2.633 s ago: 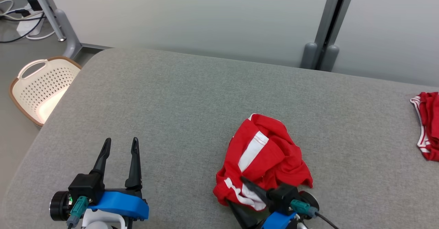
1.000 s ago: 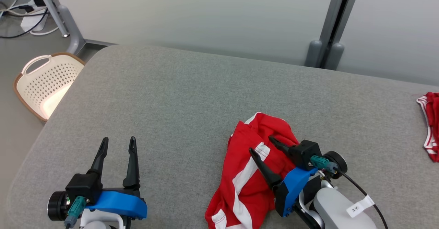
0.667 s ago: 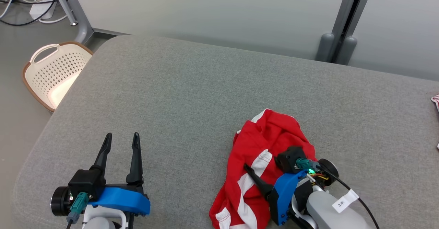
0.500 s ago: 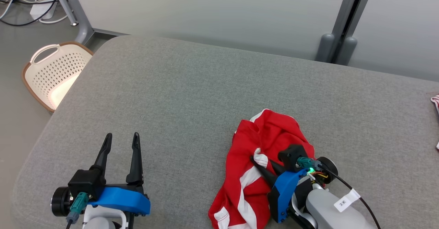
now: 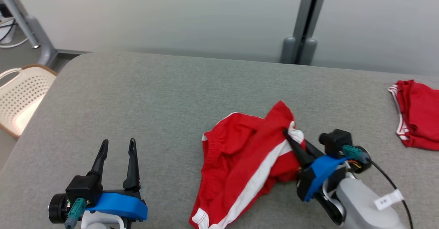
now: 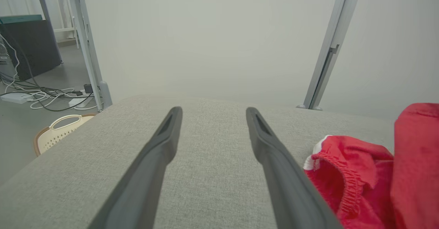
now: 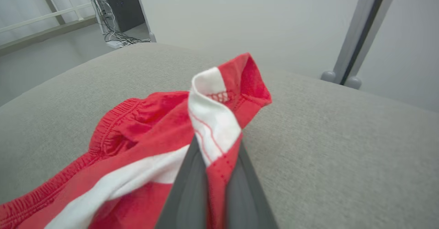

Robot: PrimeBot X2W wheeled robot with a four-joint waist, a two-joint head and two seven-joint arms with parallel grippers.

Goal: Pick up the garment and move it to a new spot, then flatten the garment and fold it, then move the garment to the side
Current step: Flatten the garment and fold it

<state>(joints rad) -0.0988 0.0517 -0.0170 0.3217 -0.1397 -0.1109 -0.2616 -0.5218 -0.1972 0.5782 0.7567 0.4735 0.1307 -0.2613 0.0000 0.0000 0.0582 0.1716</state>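
Note:
The garment (image 5: 247, 160) is a pair of red shorts with white side stripes, lying crumpled on the grey padded table (image 5: 171, 91). My right gripper (image 5: 291, 136) is shut on a white-striped hem corner and holds that corner lifted off the table. In the right wrist view the pinched hem (image 7: 216, 119) stands up between the two closed fingers (image 7: 187, 187), with the elastic waistband (image 7: 113, 122) to the left. My left gripper (image 5: 116, 146) rests open at the lower left, apart from the cloth. In the left wrist view the garment (image 6: 360, 174) lies right of the open fingers (image 6: 271, 153).
A second red garment (image 5: 416, 114) lies at the table's right edge. A cream perforated basket (image 5: 19, 95) stands on the floor left of the table. A grey post (image 5: 300, 23) rises behind the far edge, and cables (image 6: 41, 95) lie on the floor.
My right gripper closed on the striped hem and pulled it up and to the right, stretching the garment out. The head camera also shifted. The left gripper stayed put.

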